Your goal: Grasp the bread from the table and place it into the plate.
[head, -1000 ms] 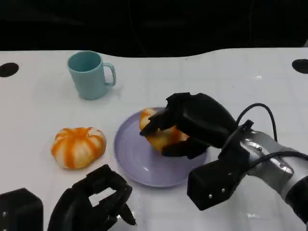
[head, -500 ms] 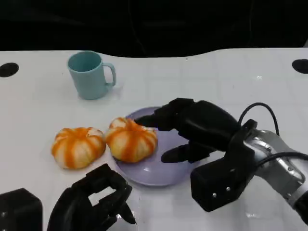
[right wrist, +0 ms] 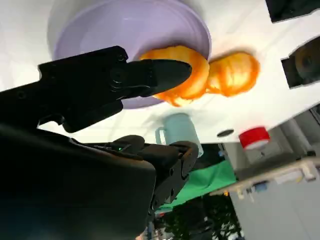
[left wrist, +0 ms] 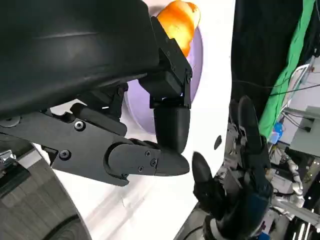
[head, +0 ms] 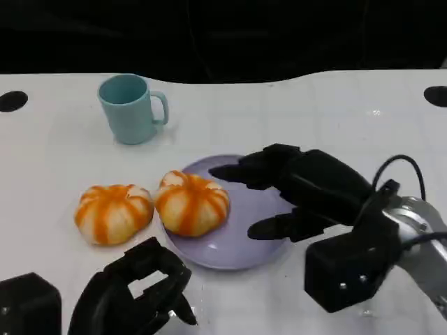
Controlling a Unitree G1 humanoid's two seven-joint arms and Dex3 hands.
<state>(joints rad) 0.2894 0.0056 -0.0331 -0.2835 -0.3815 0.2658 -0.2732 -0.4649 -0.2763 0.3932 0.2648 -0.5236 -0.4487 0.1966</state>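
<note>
Right hand [head: 293,192] pulled back off bread [head: 191,202]; white table [head: 335,112], dark bkgd.

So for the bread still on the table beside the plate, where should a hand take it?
Probably from above, fingers spanning the rounded sides of the bread on the table. It is a low dome lying flat, and the bread on the plate crowds its plate side. The left robot hand sits nearest.

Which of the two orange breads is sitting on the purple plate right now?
The bread nearer the right hand: that bread rests on the plate's left edge. The other bread lies on the white table, beside the plate.
</note>
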